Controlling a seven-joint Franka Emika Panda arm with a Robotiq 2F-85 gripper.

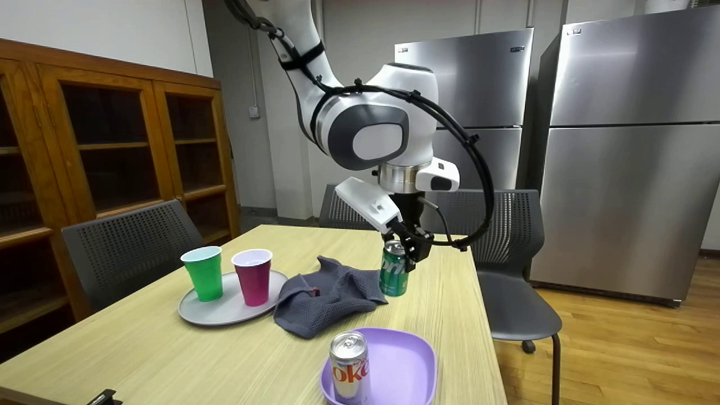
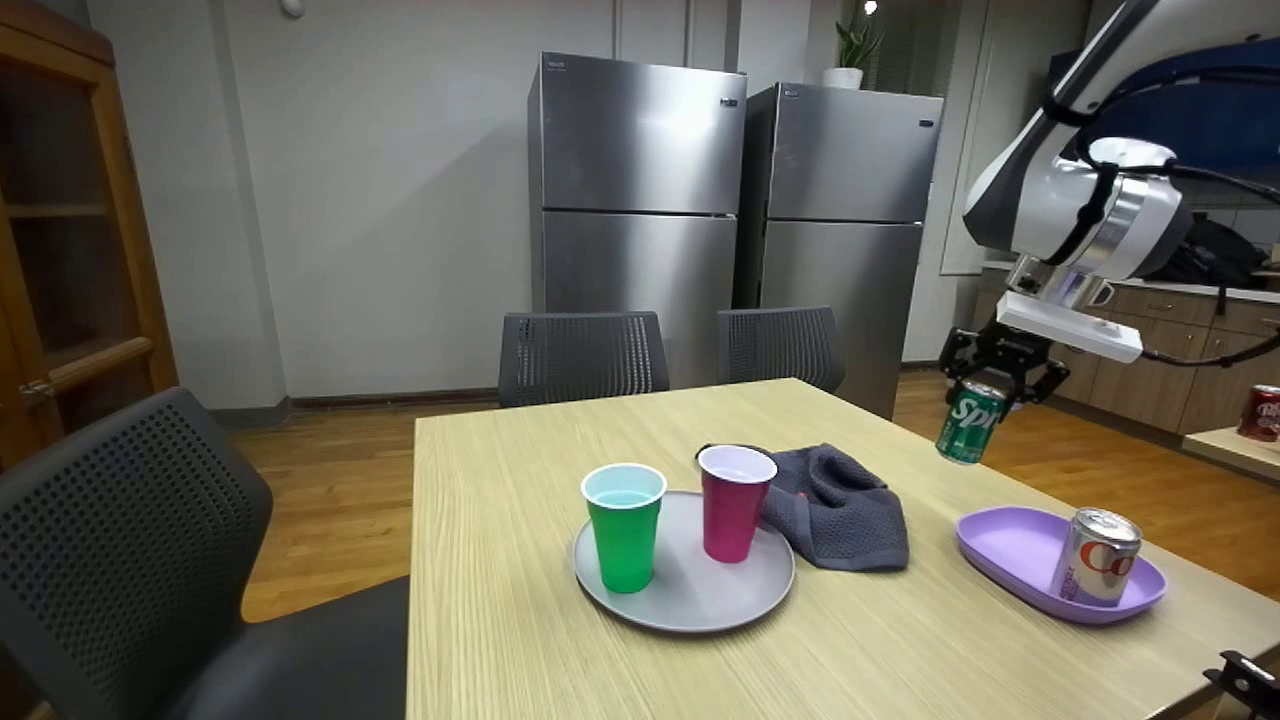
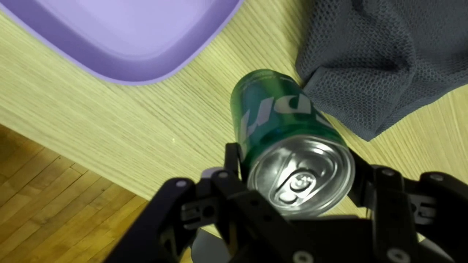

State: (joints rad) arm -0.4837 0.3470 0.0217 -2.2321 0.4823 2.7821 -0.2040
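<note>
My gripper (image 3: 297,164) is shut on a green Sprite can (image 3: 278,106), one finger on each side near its silver top. In an exterior view the can (image 2: 970,425) leans in the grip of the gripper (image 2: 978,393) and seems raised off the table. From another angle, the gripper (image 1: 401,250) partly covers the can (image 1: 393,273) at its upper right. A dark grey cloth (image 3: 387,73) lies crumpled beside the can. The purple tray (image 3: 139,69) shows at the top left of the wrist view, apart from the can.
A silver Diet Coke can (image 1: 349,365) stands in the purple tray (image 1: 408,360). On a grey plate (image 2: 690,615) are a green cup (image 2: 625,540) and a magenta cup (image 2: 732,510). Dark chairs (image 1: 506,225) surround the wooden table (image 1: 169,349); its edge (image 2: 1230,585) runs past the tray.
</note>
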